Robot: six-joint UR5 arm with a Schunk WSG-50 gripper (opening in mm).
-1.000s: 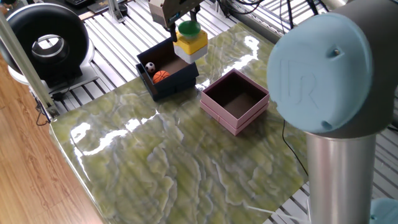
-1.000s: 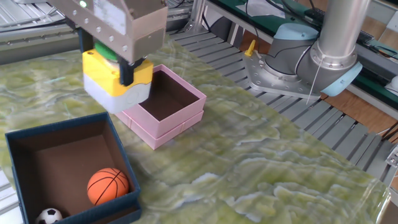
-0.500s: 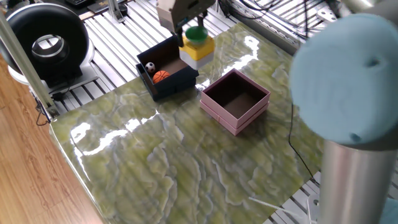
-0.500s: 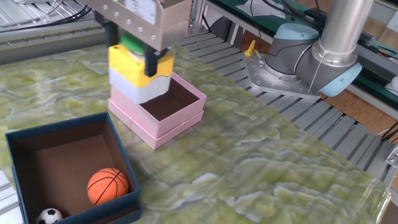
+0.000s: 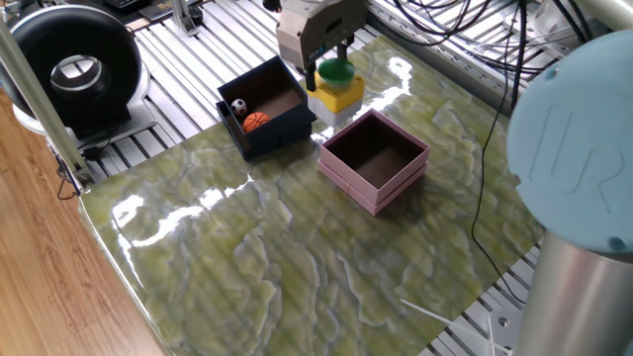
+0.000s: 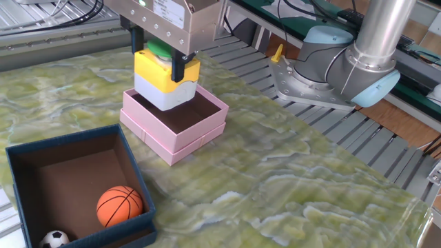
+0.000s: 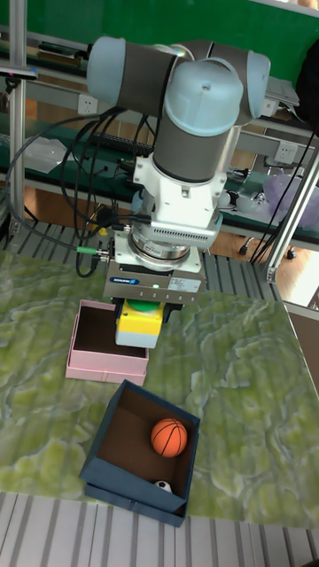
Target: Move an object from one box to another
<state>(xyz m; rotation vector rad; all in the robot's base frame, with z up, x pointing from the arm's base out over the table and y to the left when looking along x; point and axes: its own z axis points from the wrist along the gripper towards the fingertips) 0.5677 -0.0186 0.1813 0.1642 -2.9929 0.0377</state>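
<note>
My gripper (image 6: 160,65) is shut on a yellow-and-white block with a green top (image 6: 167,81), held in the air. The block (image 5: 336,89) hangs over the side of the pale pink box (image 6: 180,122) that faces the dark navy box (image 6: 69,180). In the tall fixed view the gripper (image 7: 142,312) and the block (image 7: 140,325) sit at the pink box's (image 7: 89,344) right edge. An orange basketball (image 6: 119,205) and a tiny soccer ball (image 6: 52,239) lie inside the navy box (image 5: 265,121). The pink box (image 5: 374,158) shows a bare dark floor.
A black ring-shaped device (image 5: 69,67) stands off the table at one corner. The arm's base (image 6: 331,65) and cables lie past the table's far edge. A large blue arm joint (image 5: 579,148) blocks part of one fixed view.
The gripper has carried the block away from above the navy box and across to the pink box, dropping slightly lower. The balls have not moved.
</note>
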